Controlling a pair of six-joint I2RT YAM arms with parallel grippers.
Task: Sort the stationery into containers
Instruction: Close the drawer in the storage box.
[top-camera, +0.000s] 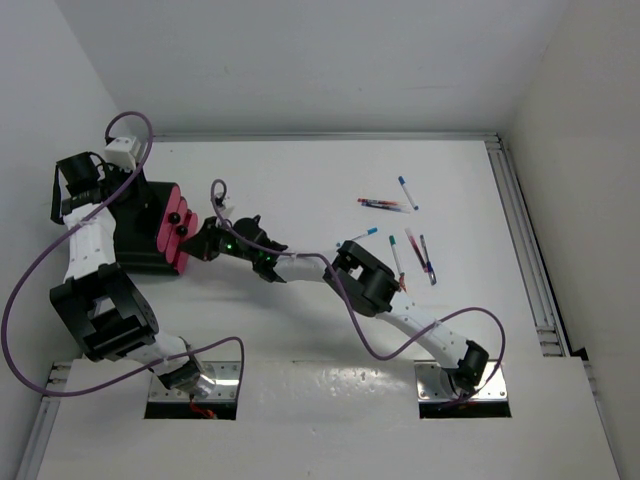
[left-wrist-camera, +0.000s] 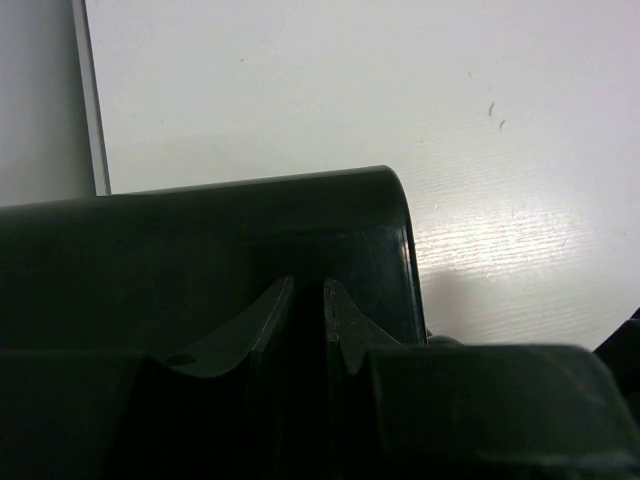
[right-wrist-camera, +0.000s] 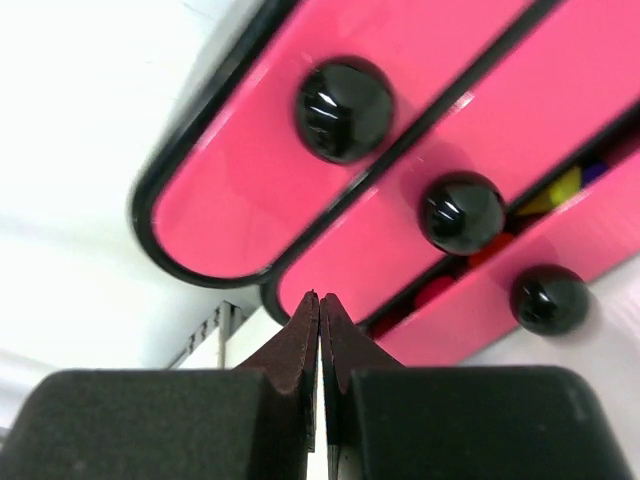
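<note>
Pink drawers (right-wrist-camera: 250, 200) of the black box (top-camera: 135, 235) face the right claw (right-wrist-camera: 320, 300), pinched shut, empty; left claw (left-wrist-camera: 307, 292): state unclear. Pens (top-camera: 385, 205) lie well right of it: likely light, slick; pinch mid-barrel.

Pink drawer fronts (right-wrist-camera: 250, 190) block right end effector (right-wrist-camera: 320, 300); far table (top-camera: 300, 170) open.

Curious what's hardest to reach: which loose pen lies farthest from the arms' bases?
The blue-capped pen at the very back of the scatter; the crosswise pen just before it and the rest lie nearer.
</note>
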